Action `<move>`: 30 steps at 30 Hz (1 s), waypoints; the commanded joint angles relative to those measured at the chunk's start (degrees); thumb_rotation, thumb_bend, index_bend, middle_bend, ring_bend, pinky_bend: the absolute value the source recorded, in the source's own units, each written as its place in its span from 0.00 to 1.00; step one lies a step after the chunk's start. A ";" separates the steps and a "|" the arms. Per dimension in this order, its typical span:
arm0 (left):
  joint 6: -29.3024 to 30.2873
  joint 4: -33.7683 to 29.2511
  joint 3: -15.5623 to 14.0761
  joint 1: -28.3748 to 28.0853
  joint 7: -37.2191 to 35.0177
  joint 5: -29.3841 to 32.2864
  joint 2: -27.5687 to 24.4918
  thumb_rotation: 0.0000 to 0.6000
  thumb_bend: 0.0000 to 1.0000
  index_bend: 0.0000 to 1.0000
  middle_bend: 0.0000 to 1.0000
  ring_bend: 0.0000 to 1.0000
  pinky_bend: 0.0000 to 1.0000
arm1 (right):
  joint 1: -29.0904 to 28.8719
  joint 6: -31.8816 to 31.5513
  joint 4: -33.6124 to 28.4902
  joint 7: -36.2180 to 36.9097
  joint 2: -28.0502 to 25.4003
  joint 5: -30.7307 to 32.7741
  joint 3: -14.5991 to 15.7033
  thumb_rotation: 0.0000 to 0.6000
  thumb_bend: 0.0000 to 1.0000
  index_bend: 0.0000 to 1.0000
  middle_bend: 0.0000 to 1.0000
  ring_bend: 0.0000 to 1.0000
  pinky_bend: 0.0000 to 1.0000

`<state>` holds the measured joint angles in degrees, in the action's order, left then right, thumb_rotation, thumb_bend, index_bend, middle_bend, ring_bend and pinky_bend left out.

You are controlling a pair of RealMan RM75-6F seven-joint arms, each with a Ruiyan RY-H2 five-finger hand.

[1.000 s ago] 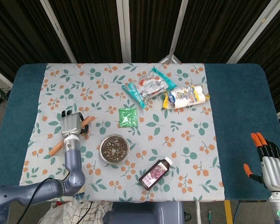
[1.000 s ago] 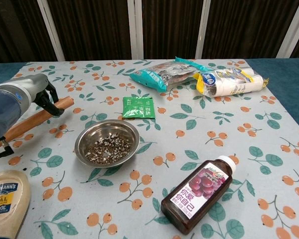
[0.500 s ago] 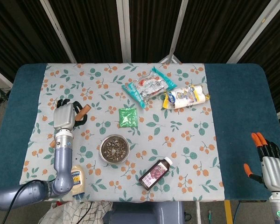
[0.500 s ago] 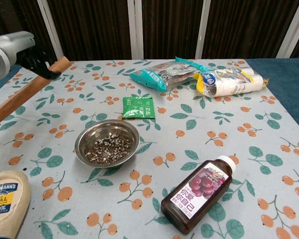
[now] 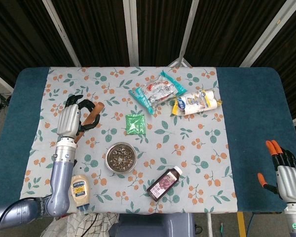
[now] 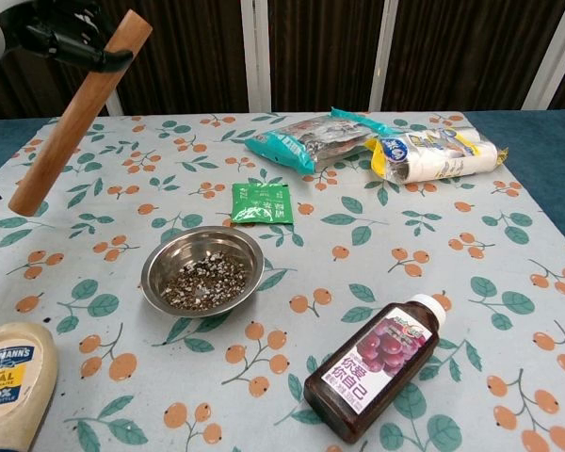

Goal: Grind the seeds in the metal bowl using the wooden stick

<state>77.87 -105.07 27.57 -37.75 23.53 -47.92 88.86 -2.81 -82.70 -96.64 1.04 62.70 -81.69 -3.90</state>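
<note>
My left hand [image 5: 73,117] grips the upper end of the wooden stick [image 6: 77,114], which hangs tilted in the air, left of and above the metal bowl [image 6: 203,269]. The stick [image 5: 90,120] shows only partly under the hand in the head view. The bowl [image 5: 121,157] holds dark and pale seeds and stands on the floral cloth. My right hand [image 5: 285,172] is at the lower right, over the table's teal border, fingers apart and holding nothing.
A mayonnaise bottle [image 6: 8,381] lies left of the bowl, a dark juice bottle [image 6: 372,366] to its right. A green sachet [image 6: 258,203] lies behind the bowl. Snack packets [image 6: 311,140] and a white-yellow pack [image 6: 433,153] sit at the back.
My left hand has lifted the stick off the cloth, raising it higher and tilting it steeper, with its lower end swung toward the bowl. The right hand has not moved.
</note>
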 commanded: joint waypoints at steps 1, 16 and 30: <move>-0.41 -1.23 -0.71 0.34 -4.44 -4.14 0.19 1.00 0.77 0.54 0.60 0.14 0.07 | 0.01 -0.05 0.04 0.09 0.02 -0.02 -0.03 1.00 0.37 0.00 0.00 0.00 0.00; -0.97 5.54 -8.06 0.02 -26.19 -25.48 8.05 1.00 0.77 0.54 0.60 0.14 0.07 | -0.05 0.26 0.10 0.36 -0.07 0.11 -0.03 1.00 0.37 0.00 0.00 0.00 0.00; 3.74 17.73 -14.43 0.61 -41.07 -38.46 16.57 1.00 0.77 0.55 0.61 0.14 0.07 | -0.12 0.53 0.07 0.12 -0.06 0.21 0.03 1.00 0.37 0.00 0.00 0.00 0.00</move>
<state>80.79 -88.53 13.88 -37.33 -16.01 -85.36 104.30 -2.93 -82.17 -96.57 1.16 62.64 -81.47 -3.87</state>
